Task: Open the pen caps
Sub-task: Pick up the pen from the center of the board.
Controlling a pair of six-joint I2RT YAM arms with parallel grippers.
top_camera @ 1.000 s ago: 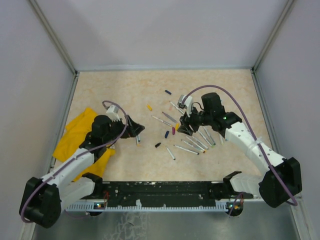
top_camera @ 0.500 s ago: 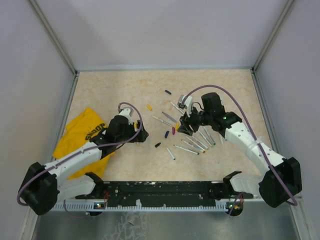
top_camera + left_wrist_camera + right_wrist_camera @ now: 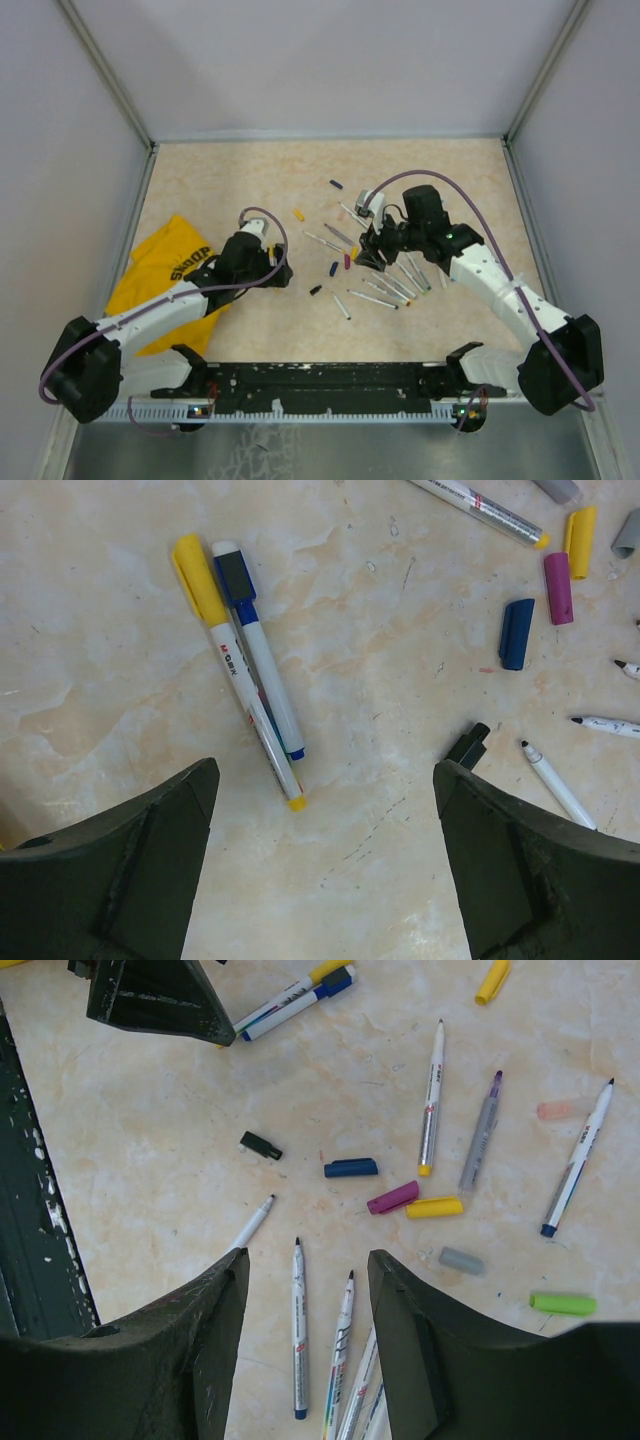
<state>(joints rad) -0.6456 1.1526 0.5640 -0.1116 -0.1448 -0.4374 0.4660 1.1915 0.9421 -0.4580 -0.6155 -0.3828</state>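
Under L gripper (image 3: 325,780) — two capped pens (image 3: 258,665); jaws wide.

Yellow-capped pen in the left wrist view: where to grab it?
Probably straight down on the yellow-capped pen at its bare tail end, past where the blue pen stops. They lie flat, side by side, apparently touching, so only there is each side open, and the cap stays free.

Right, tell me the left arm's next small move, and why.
Probably lower the left gripper and close it on the white-barrelled pen with the yellow plastic cap. Its jaws stand open and empty, and that pen lies just ahead of them beside a blue-capped white pen, both apparently still capped.
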